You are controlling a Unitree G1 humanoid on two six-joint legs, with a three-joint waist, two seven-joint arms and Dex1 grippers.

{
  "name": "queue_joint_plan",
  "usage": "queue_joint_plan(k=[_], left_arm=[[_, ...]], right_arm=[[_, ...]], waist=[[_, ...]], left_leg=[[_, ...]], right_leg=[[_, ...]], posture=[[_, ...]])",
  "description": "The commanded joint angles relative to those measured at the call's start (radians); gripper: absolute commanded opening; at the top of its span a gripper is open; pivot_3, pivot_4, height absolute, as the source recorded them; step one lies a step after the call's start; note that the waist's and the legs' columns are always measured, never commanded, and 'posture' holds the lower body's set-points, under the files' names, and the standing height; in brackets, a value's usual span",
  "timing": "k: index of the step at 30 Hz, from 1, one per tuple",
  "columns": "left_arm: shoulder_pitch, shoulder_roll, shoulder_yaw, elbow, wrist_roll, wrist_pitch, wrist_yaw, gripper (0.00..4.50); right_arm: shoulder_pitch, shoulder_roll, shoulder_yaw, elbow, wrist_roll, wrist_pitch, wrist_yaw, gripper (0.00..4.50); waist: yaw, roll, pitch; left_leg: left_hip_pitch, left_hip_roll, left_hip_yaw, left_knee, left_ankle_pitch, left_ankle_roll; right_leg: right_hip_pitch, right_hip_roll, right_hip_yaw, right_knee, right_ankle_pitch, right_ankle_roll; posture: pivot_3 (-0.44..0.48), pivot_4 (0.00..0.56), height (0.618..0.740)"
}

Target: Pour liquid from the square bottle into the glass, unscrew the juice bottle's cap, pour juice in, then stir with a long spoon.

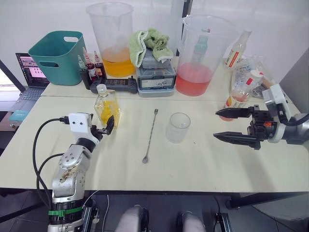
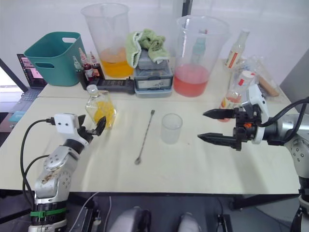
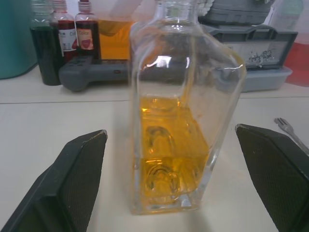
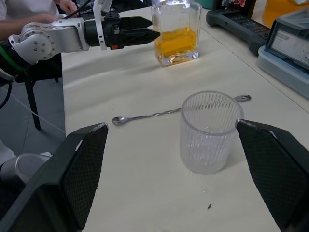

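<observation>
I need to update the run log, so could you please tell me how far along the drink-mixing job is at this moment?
Nothing looks finished: the glass stands empty. In hand: the left gripper is open right beside the square bottle, which stands upright on the table, not gripped. The right gripper is open, apart from the glass. Left: both pours, uncapping the juice bottle, and stirring; the long spoon lies flat.

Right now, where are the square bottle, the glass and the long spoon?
square bottle [image 1: 106,107], left eye view, on its amber-filled body.
glass [image 1: 177,128], left eye view, on its ribbed side wall.
long spoon [image 1: 150,135], left eye view, on the middle of its handle.
</observation>
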Motion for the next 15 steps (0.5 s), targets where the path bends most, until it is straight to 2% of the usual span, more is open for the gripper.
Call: queue_joint_plan(k=[1, 15], left_arm=[[-0.049, 0.004, -0.007, 0.014, 0.012, -0.018, 0.006, 4.50], [-0.216, 0.001, -0.022, 0.182, 0.084, -0.036, 0.077, 4.50]], right_arm=[[0.005, -0.022, -0.046, -0.031, 0.025, -0.001, -0.002, 4.48], [0.024, -0.018, -0.058, -0.035, 0.027, -0.022, -0.014, 4.48]], waist=[[0.000, 0.000, 0.000], [0.001, -0.002, 0.001]], left_leg=[[0.000, 0.000, 0.000, 0.000, 0.000, 0.000], [0.000, -0.001, 0.000, 0.000, 0.000, 0.000]], right_leg=[[0.000, 0.000, 0.000, 0.000, 0.000, 0.000], [0.001, 0.000, 0.000, 0.000, 0.000, 0.001]], posture=[[0.000, 0.150, 0.739], [0.000, 0.150, 0.739]])
